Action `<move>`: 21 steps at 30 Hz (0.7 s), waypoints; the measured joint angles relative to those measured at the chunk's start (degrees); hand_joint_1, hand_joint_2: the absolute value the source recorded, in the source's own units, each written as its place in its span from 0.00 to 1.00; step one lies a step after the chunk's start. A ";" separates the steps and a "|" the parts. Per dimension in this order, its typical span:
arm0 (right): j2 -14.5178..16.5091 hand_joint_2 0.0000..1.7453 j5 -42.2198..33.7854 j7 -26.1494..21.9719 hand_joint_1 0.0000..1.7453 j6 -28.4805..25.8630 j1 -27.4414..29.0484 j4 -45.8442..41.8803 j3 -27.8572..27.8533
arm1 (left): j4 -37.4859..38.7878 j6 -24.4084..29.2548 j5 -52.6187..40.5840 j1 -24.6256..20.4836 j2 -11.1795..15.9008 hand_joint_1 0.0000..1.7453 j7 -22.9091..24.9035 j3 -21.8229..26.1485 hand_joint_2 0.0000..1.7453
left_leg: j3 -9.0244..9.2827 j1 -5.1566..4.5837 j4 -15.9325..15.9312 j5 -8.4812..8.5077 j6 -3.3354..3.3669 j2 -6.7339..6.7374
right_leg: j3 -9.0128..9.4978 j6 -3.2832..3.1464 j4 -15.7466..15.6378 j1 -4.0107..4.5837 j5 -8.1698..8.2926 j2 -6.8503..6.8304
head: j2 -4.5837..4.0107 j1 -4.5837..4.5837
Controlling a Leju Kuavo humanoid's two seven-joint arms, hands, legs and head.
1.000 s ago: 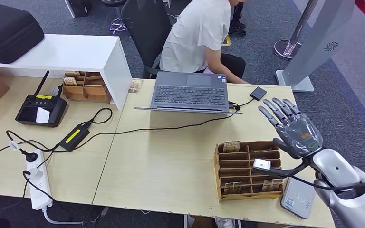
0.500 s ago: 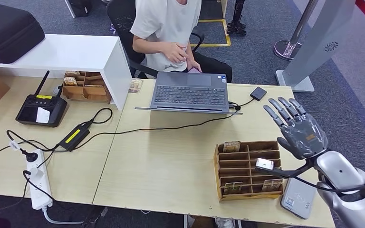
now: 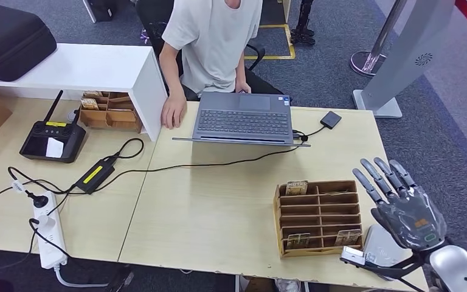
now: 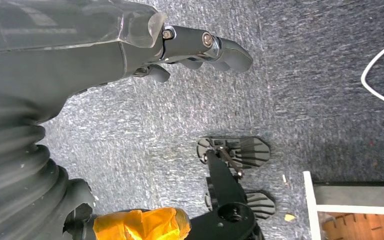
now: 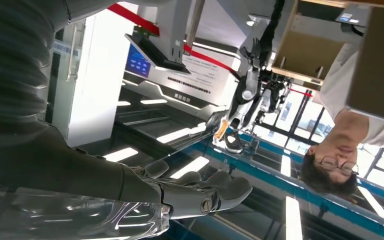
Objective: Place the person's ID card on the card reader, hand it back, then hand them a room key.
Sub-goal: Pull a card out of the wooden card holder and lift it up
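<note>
From the head view, my right hand floats beyond the table's right edge, over grey carpet, fingers spread wide and straight, holding nothing. Open tabletop lies ahead of my fingertips and carpet to their outer side. The card reader lies flat at the table's near right corner, just below my palm and partly hidden by it; a small white symbol shows on it, too small to read. I cannot make out the ID card. The wooden key rack stands just inboard of my thumb side, with a few cards upright in its slots; most of their print is too small to read. Far ahead of my fingers, across the table, the person sits behind a laptop, one hand resting on the table edge.

In the left wrist view, my left hand hangs over carpet, fingers loosely extended and holding nothing.

In the right wrist view, my right fingers stretch out empty toward a glass-walled room; the person's white shirt shows at the far side. A wall sign carries writing too small to read.
</note>
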 joint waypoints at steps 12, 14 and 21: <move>-2.62 1.00 -7.34 -5.10 0.00 9.78 -2.24 -1.55 -0.35 | 0.00 -0.18 -0.54 0.18 0.10 0.00 -0.05 0.35 1.00 | 0.01 0.00 0.01 0.02 0.01 0.02 | 0.03 0.00 0.01 0.00 0.01 0.02 | 0.00 -0.01; -2.61 1.00 -7.71 -5.71 0.00 10.62 -3.89 -1.03 0.39 | 0.00 -0.23 -0.75 0.15 0.08 0.00 -0.05 0.36 1.00 | 0.02 0.00 0.01 0.02 0.01 0.03 | 0.02 0.00 0.01 0.00 0.01 0.03 | 0.00 -0.01; -2.60 1.00 -8.11 -6.26 0.00 11.80 -7.83 0.93 2.92 | 0.00 -0.31 -0.92 0.14 0.05 0.00 -0.05 0.36 1.00 | 0.01 0.00 0.01 0.02 0.01 -0.02 | 0.03 0.00 0.01 0.00 0.01 0.00 | 0.00 -0.01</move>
